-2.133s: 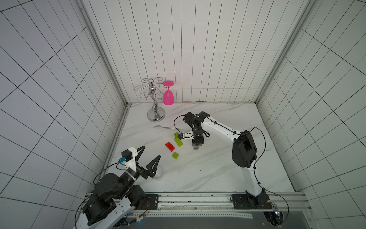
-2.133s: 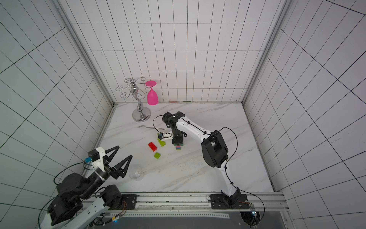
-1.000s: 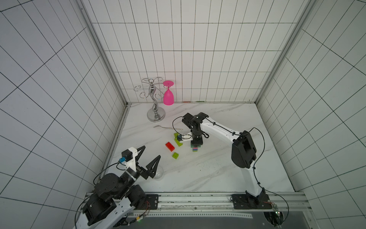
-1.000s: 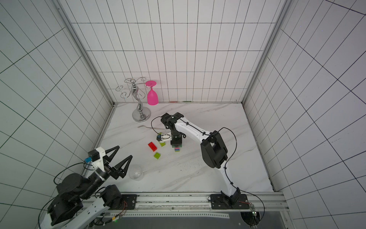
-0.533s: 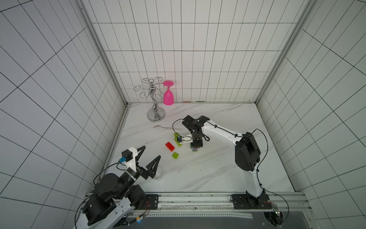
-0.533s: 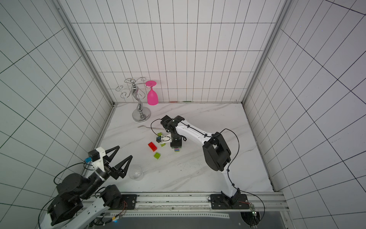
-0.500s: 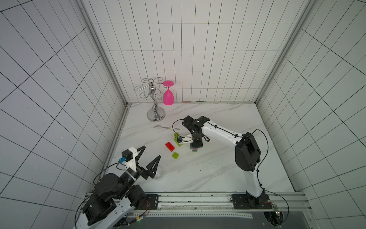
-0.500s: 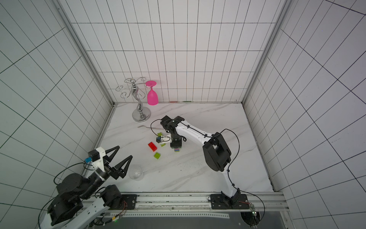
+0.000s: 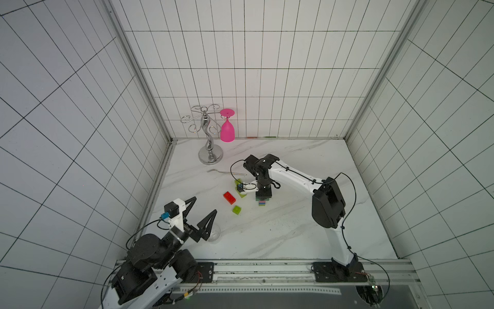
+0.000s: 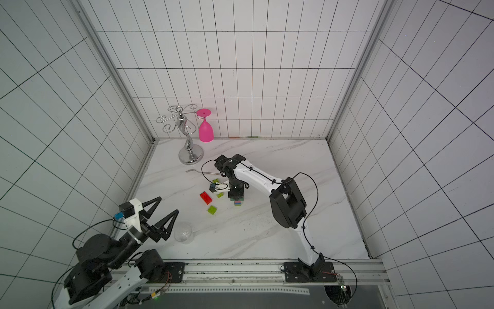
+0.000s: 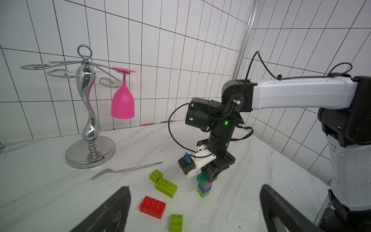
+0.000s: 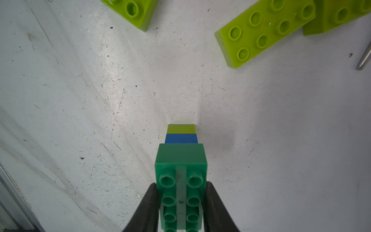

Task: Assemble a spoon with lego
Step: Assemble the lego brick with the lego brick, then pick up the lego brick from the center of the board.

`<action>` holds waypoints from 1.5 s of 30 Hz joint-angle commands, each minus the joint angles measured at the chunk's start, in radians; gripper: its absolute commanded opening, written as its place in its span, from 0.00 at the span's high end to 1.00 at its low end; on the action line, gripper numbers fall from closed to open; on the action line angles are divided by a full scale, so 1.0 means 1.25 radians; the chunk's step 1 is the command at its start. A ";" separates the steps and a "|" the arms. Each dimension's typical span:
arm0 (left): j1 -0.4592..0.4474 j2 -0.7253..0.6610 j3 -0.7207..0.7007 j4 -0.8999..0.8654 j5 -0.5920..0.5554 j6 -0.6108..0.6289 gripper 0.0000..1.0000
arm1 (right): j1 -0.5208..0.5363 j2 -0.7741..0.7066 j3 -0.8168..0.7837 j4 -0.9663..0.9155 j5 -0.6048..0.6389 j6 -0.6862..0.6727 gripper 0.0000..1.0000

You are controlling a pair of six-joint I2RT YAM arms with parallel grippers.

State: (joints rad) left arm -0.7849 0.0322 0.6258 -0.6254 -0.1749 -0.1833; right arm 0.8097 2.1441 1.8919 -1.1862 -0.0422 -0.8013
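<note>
The spoon build stands upright on the table as a small stack [image 11: 203,187]: a lime brick [image 12: 181,129] at the bottom, then blue [image 12: 181,138], then pink [image 11: 209,185], with a dark-green brick [image 12: 180,158] on top. My right gripper [image 12: 181,185] points straight down and is shut on the dark-green brick's sides, as both top views show [image 9: 263,198] [image 10: 236,197]. Loose lego lies left of the stack: a red brick [image 9: 229,197], a long lime brick [image 11: 166,187] and two small lime bricks [image 11: 156,175] [image 11: 176,222]. My left gripper [image 9: 204,205] hangs open and empty near the front left.
A metal fork [image 9: 227,172] lies behind the bricks. A chrome glass rack [image 9: 209,139] with a pink glass [image 9: 227,131] hanging on it stands at the back left. A clear glass [image 10: 184,233] stands just in front of my left gripper.
The right arm has shifted a little while its gripper stays shut on the dark-green brick over the stack. The loose bricks and the left arm have not moved.
</note>
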 commanded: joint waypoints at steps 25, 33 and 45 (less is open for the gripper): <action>-0.001 0.055 0.011 -0.006 -0.031 -0.001 0.01 | -0.014 -0.319 -0.114 0.160 0.161 0.189 0.01; 0.050 0.329 0.121 -0.091 -0.010 -0.142 0.02 | -0.019 -0.762 -0.509 0.474 0.384 0.567 0.01; 0.231 0.904 0.256 -0.106 0.176 -0.236 0.25 | -0.036 -1.207 -0.992 0.692 0.423 0.844 0.12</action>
State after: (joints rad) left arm -0.5049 1.0714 0.9009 -0.7460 0.0105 -0.4377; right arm 0.7719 0.6632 0.7372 -0.4435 0.4633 0.1272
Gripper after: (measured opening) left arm 0.753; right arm 0.885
